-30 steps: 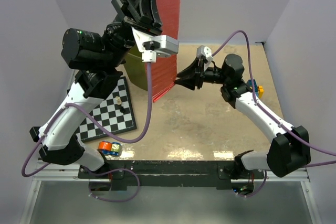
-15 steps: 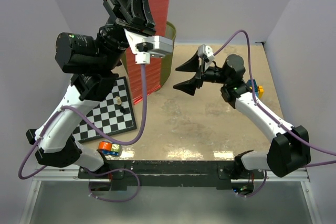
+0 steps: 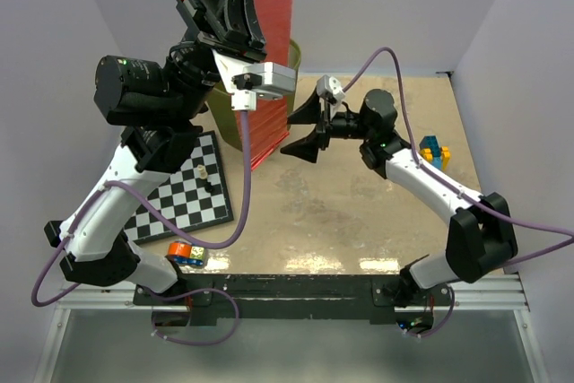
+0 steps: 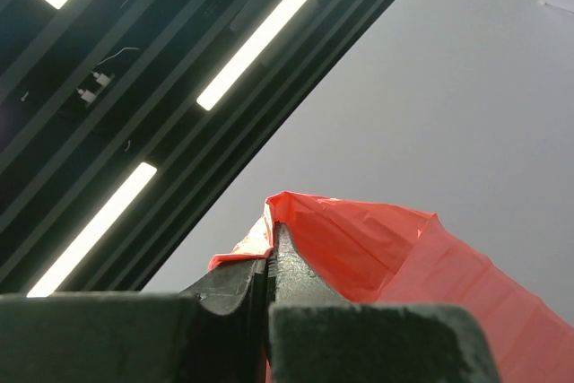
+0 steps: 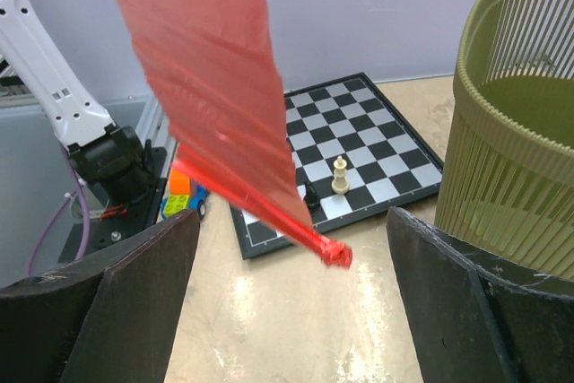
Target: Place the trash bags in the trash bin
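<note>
I am probably working in a robotics lab test cell. Plain pale walls (image 3: 395, 6) are boxing in a beige table (image 3: 359, 213). My two arms are sitting bolted to a black rail (image 3: 296, 286), trailing purple cables (image 3: 247, 177). Strip lights (image 4: 260, 38) are glowing in a dark ceiling, and a chessboard (image 3: 184, 195) and toy blocks (image 3: 434, 152) are lying about.

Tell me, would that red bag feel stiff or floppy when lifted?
Probably floppy: the bag hangs limp from the left tool, pinched at one end only. Likely very light, since it looks like thin, creased film. Nothing grips its straight lower edge, so it may well sway when pushed.
</note>
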